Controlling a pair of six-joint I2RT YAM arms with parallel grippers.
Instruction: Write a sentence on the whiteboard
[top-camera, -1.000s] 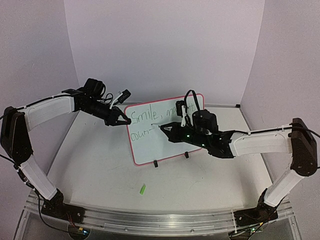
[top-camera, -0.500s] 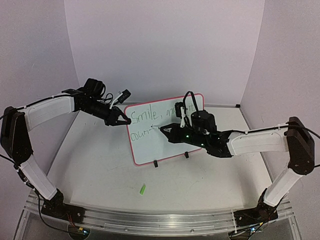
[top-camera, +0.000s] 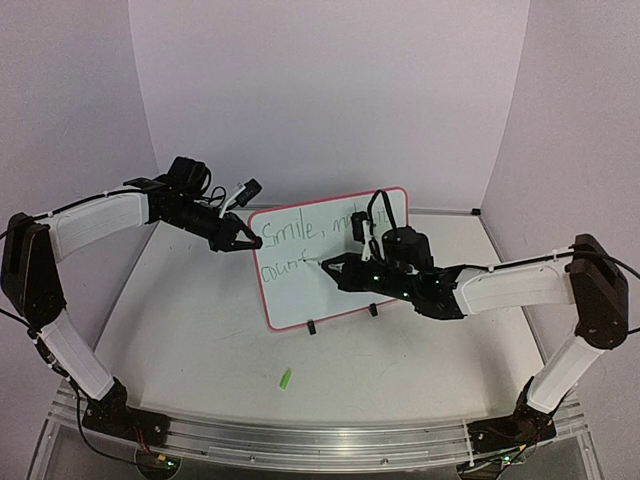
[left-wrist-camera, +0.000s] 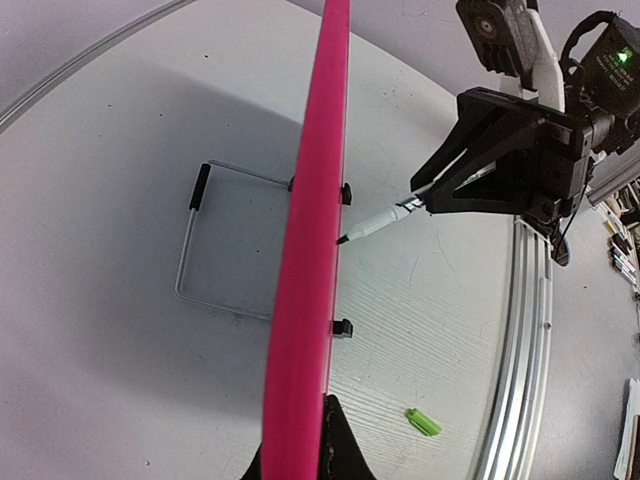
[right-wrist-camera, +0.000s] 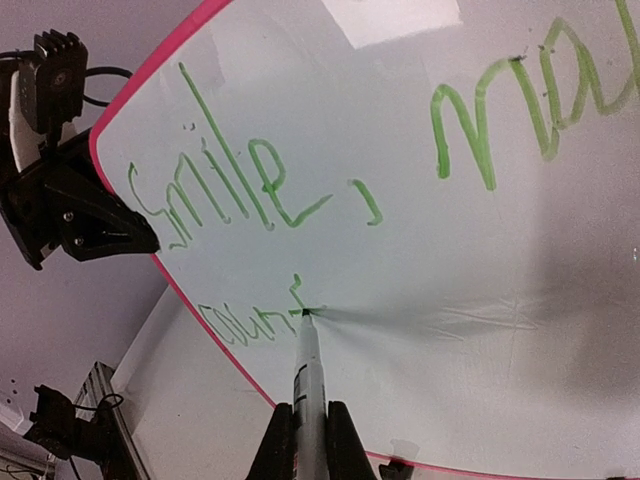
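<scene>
The whiteboard (top-camera: 305, 295) stands on the table (top-camera: 190, 330) between my two arms, with a wire stand (left-wrist-camera: 190, 250) behind it; my left gripper (top-camera: 240, 243) clasps its left edge, beside the upper line of the sentence (top-camera: 290, 234). My right gripper (top-camera: 335, 262) is in front of the board's face, and the marker (right-wrist-camera: 308, 370) it holds reaches left, tip touching the board at the end of the lower line; the marker cap (top-camera: 285, 378) lies on the table in front of the board, well apart from it.
</scene>
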